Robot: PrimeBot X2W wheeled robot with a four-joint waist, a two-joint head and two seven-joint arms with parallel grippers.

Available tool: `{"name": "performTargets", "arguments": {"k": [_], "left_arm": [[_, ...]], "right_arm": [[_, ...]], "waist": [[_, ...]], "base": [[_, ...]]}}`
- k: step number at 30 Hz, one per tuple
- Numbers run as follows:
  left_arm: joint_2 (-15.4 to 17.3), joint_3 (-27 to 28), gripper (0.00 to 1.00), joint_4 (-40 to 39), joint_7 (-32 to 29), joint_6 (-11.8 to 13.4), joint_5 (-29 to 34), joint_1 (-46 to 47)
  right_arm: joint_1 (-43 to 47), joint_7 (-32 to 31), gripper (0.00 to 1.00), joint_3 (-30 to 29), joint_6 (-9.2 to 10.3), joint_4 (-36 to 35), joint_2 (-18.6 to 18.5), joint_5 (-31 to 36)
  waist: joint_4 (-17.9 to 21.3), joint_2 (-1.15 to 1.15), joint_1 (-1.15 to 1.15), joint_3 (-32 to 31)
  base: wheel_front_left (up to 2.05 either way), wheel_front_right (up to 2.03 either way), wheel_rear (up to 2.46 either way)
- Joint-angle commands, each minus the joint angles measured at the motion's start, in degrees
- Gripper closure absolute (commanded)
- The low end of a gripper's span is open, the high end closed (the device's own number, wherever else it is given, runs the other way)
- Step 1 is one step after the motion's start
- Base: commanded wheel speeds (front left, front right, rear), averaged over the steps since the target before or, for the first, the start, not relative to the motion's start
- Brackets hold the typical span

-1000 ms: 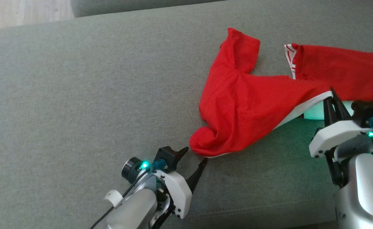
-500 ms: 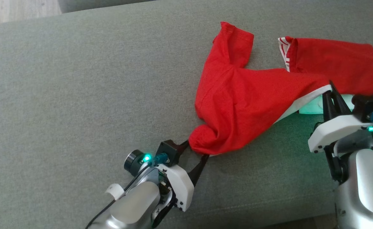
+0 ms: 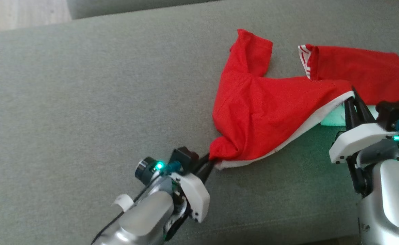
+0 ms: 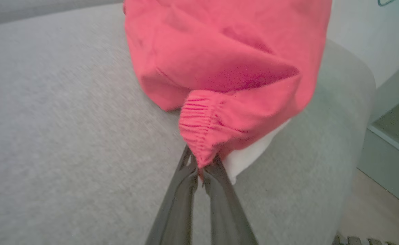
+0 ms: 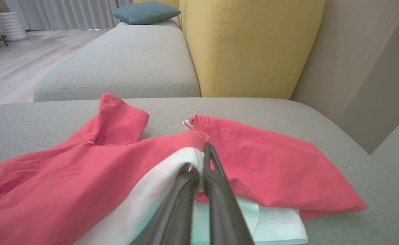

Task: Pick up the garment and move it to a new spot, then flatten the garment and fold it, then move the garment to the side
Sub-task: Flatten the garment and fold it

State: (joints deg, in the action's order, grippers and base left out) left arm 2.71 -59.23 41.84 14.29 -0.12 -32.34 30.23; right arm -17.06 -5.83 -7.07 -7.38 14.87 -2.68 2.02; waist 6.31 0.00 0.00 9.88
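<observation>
L tool: pinched shut on garment, gathered elastic corner.
R tool: pinched shut on its white-lined hem.
garment: red, on sofa, strung between both tools, long axis L–R.
next: prob. joint lift.

The grey cushion lies bare and open left of the garment.

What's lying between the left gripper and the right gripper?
The red fabric garment, gripped by left gripper and right gripper, spans that stretch in the head view.
</observation>
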Motion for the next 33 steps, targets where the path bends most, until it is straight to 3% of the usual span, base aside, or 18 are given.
{"name": "performTargets", "arguments": {"k": [1, 5, 18, 29, 33], "left_arm": [[0.17, 2.31, 1.0, -1.87, 0.68, 0.37, 0.0, 2.17], [1.5, 7.05, 1.0, -5.64, 0.69, 1.92, 1.41, 2.04], [11.65, 21.72, 1.0, -25.8, 0.45, 8.94, 5.81, 11.51], [17.54, 23.14, 1.0, -41.95, -8.51, 13.95, 3.87, 4.52], [19.56, 24.38, 1.0, -45.97, -11.12, 15.18, 3.19, 3.91]], "right_arm": [[-1.53, 0.45, 1.0, 1.26, -0.11, -2.0, -0.2, -0.07], [-1.73, 1.24, 1.0, 3.08, -0.11, -2.59, -0.33, 0.27], [-11.3, 5.51, 1.0, 10.7, -0.11, -10.99, -3.66, -0.31], [-0.11, -4.76, 1.0, 12.07, -0.11, -22.42, -1.96, -2.34], [-0.28, -7.79, 1.0, 12.01, -0.11, -25.72, -2.78, -3.1]], "waist": [[-0.77, 0.0, 0.0, -0.95], [-2.04, 0.0, 0.0, -3.43], [-4.85, 0.0, 0.0, -11.05], [-5.93, 0.0, 0.0, -11.76], [-6.29, 0.0, 0.0, -10.65]], "base": [[0.0, 0.0, 0.0], [0.0, 0.0, 0.0], [0.0, 0.0, 0.0], [0.0, 0.0, 0.0], [0.0, 0.0, 0.0]]}}
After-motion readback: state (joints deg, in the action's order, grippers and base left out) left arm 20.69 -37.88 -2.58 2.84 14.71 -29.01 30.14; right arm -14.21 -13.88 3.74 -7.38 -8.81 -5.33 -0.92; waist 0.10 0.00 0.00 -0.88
